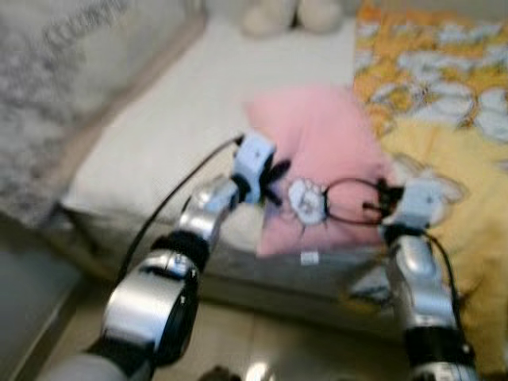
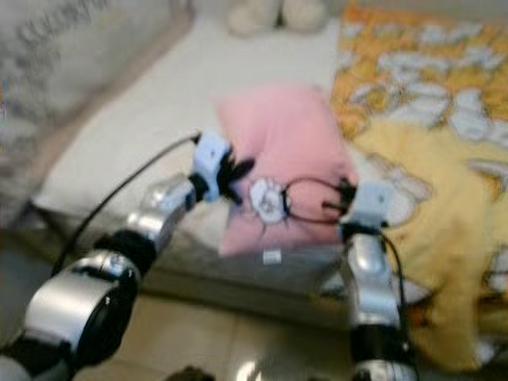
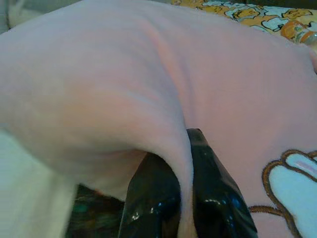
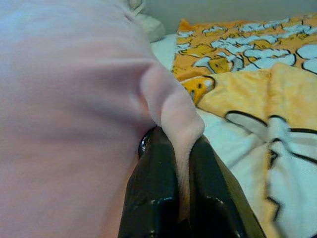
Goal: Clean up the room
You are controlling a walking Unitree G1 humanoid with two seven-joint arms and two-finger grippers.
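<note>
Now | step: carrying soft pink fleece pillow (image 1: 317, 151), centre frame above white bed (image 1: 175, 135) | left gripper (image 3: 184, 198) pinching its left edge | right gripper (image 4: 184, 198) pinching its right edge | next, likely: place neatly beside yellow cartoon blanket (image 1: 460, 182).

Both arms reach forward, mid-frame. Left gripper (image 3: 184, 198) pinched on pink cloth (image 3: 148, 89); right gripper (image 4: 183, 183) pinched on its opposite edge.

a soft pink pillow (image 1: 317, 151) with a white paw print outlined in brown is held up over the bed's (image 1: 182, 127) near edge, beside a yellow-orange cartoon blanket (image 1: 444, 119). folds of its fabric are pinched between black fingers (image 3: 153, 198) at both near corners.
</note>
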